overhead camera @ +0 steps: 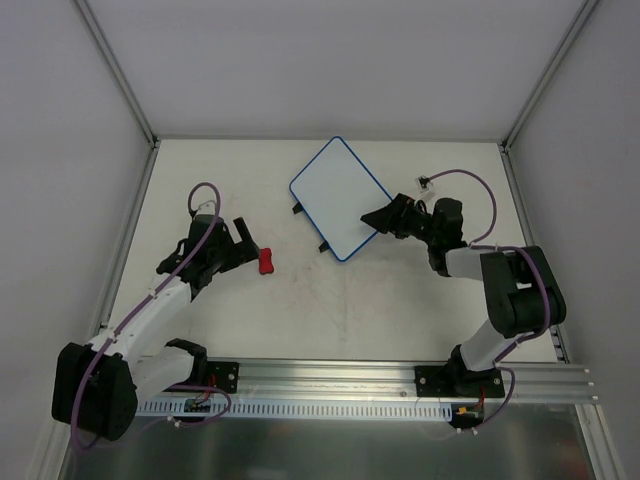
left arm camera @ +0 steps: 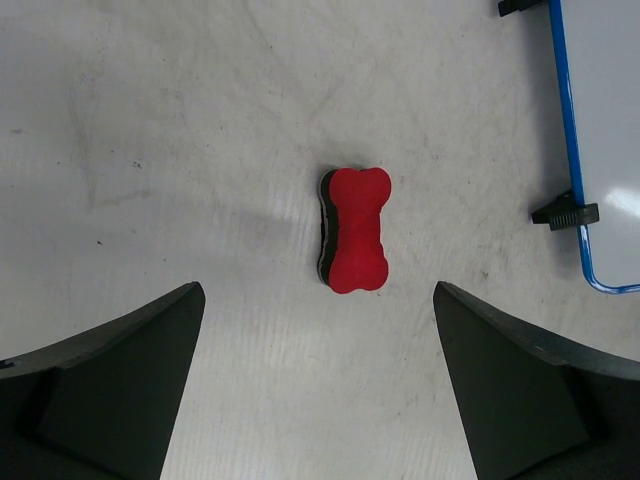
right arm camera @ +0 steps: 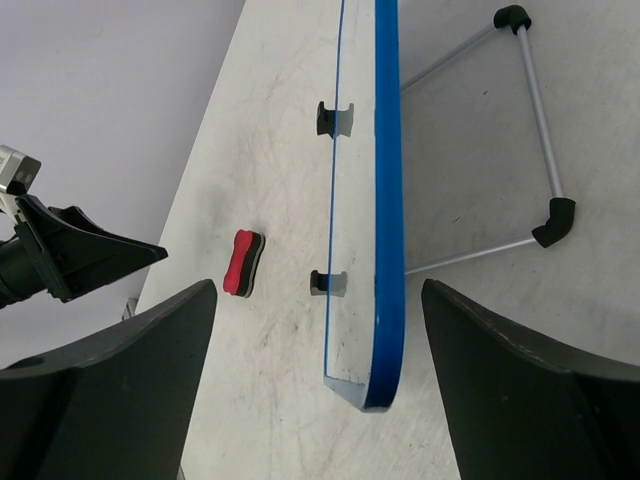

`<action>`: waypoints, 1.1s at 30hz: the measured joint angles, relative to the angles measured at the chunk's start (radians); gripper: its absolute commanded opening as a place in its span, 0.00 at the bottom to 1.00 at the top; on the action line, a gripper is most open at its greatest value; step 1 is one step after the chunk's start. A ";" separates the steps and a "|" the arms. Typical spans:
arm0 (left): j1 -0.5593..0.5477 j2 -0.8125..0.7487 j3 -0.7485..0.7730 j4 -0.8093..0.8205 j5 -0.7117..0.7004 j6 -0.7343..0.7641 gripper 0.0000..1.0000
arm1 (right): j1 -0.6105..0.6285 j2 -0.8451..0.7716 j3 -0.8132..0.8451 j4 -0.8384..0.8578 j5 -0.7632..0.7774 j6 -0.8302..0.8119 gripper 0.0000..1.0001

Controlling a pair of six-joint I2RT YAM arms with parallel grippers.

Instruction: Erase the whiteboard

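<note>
Whiteboard (overhead camera: 340, 197) is seen at the table's (overhead camera: 350, 310) far middle, its corner flanked by the right gripper's (overhead camera: 377, 222) wide-parted, ungrasping fingers, while the red eraser (left arm camera: 355, 230) is left untouched before the likewise spread left gripper (left arm camera: 318, 310).

Eraser (overhead camera: 266, 262) left of whiteboard (overhead camera: 340, 195), apart

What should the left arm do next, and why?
Probably lower the left gripper and close it on the red eraser. The eraser lies free on the table, roughly centred between the open jaws, and the whiteboard cannot be wiped until the eraser is held.
</note>
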 measured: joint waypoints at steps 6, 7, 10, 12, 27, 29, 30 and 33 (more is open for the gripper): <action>0.000 -0.022 -0.003 0.000 -0.002 0.000 0.99 | -0.003 -0.044 -0.021 -0.006 0.024 -0.009 0.99; 0.000 -0.028 -0.007 0.001 -0.004 0.000 0.99 | -0.004 -0.055 -0.029 -0.006 0.029 -0.010 0.99; 0.000 -0.053 -0.023 0.000 -0.015 0.001 0.99 | -0.006 -0.100 -0.057 -0.009 0.052 -0.018 0.99; 0.000 -0.079 -0.035 -0.002 -0.027 0.002 0.99 | -0.007 -0.141 -0.072 -0.034 0.078 -0.035 0.99; 0.000 -0.224 -0.050 -0.001 -0.053 0.043 0.99 | 0.029 -0.561 -0.122 -0.462 0.443 -0.224 0.99; 0.000 -0.228 -0.050 -0.001 -0.055 0.055 0.99 | 0.037 -0.646 -0.122 -0.548 0.523 -0.256 0.99; 0.000 -0.229 -0.050 0.000 -0.056 0.057 0.99 | 0.040 -0.681 -0.122 -0.584 0.552 -0.267 0.99; 0.000 -0.229 -0.050 -0.001 -0.066 0.065 0.99 | 0.044 -0.789 -0.124 -0.690 0.643 -0.296 0.99</action>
